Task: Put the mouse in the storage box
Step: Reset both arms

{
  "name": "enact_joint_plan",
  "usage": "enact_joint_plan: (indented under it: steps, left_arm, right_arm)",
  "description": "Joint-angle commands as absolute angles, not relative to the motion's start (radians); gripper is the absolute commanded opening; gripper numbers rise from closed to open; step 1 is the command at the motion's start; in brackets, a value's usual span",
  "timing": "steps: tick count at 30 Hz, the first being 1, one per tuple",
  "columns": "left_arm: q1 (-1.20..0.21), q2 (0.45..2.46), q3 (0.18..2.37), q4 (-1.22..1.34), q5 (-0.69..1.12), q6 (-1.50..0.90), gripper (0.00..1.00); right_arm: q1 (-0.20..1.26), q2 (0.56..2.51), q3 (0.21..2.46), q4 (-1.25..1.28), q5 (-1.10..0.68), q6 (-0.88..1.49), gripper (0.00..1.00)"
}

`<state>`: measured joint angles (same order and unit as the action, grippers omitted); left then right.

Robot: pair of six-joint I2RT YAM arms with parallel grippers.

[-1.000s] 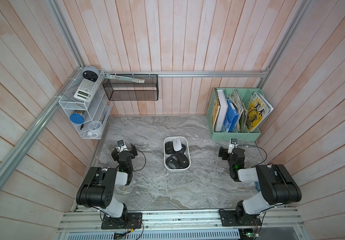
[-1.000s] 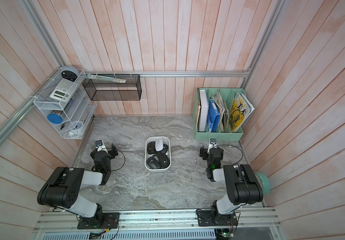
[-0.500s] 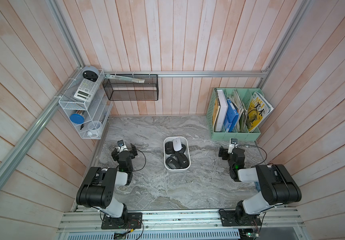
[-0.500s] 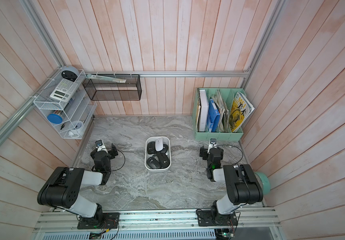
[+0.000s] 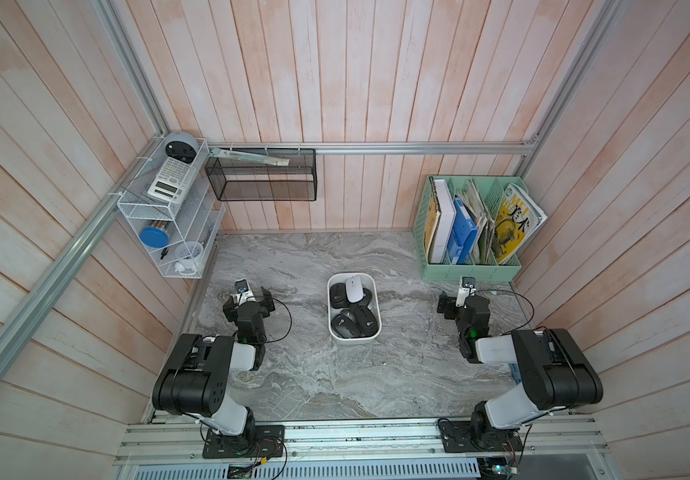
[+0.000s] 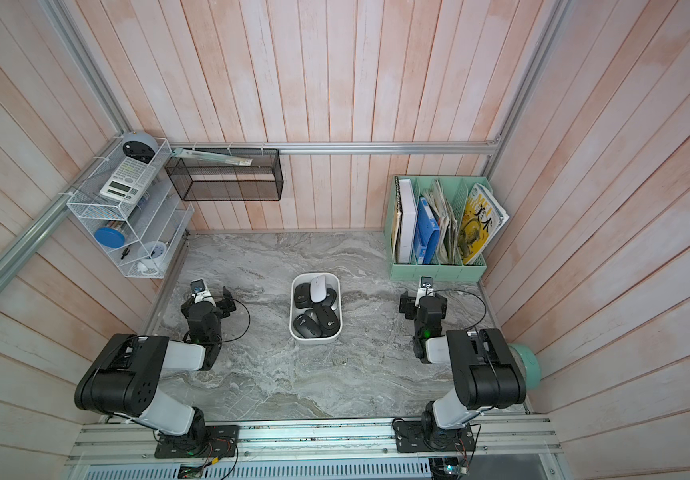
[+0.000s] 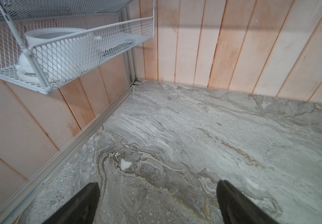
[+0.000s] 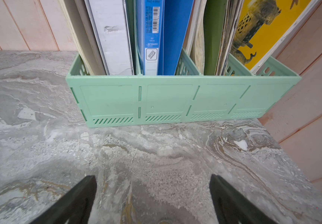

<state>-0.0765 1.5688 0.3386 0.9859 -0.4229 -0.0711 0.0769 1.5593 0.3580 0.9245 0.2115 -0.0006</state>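
- Over bare marble on the left side, the left gripper (image 7: 157, 184) hangs low, jaws spread wide with nothing between them.
- At centre, the white mouse (image 5: 353, 289) lies inside the storage box (image 5: 353, 341), resting on several dark mice (image 5: 363, 320). No mouse shows loose on the table (image 5: 314, 374), so the placing looks done.
- To the right, the right gripper (image 8: 152, 178) is likewise spread and empty. The next move probably calls only for keeping clear of the box.
- Containers, starting from the left wall: the white wire rack (image 5: 144, 212) holds a calculator (image 5: 171, 183), a blue-lidded container (image 5: 153, 237) and a white cup (image 7: 59, 48).
- The black mesh basket (image 5: 260, 185) carries only a slim packet (image 5: 248, 157) across its rim.
- The mint-green file organizer (image 5: 472, 272) stands packed with a notebook (image 5: 443, 220), a blue folder (image 5: 463, 232) and magazines (image 5: 511, 224).
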Motion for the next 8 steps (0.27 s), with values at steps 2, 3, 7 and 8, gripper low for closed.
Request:
enact_joint_plan:
  steps: [2,3,7,8]
  left_arm:
    - [-0.071,1.568,0.349,0.991,-0.414,-0.062,1.00]
    - [-0.071,1.568,0.350,0.991,-0.413,-0.062,1.00]
    - [-0.070,1.569,0.349,0.994,-0.414,-0.062,1.00]
    - [-0.071,1.568,0.348,0.993,-0.413,-0.063,1.00]
  right_arm:
    - [0.073,1.560,0.368,0.941,0.209,0.011,0.98]
    - [0.072,1.559,0.367,0.942,0.209,0.012,0.98]
    - [0.073,1.560,0.366,0.943,0.210,0.011,0.98]
    - [0.073,1.559,0.362,0.949,0.213,0.011,0.98]
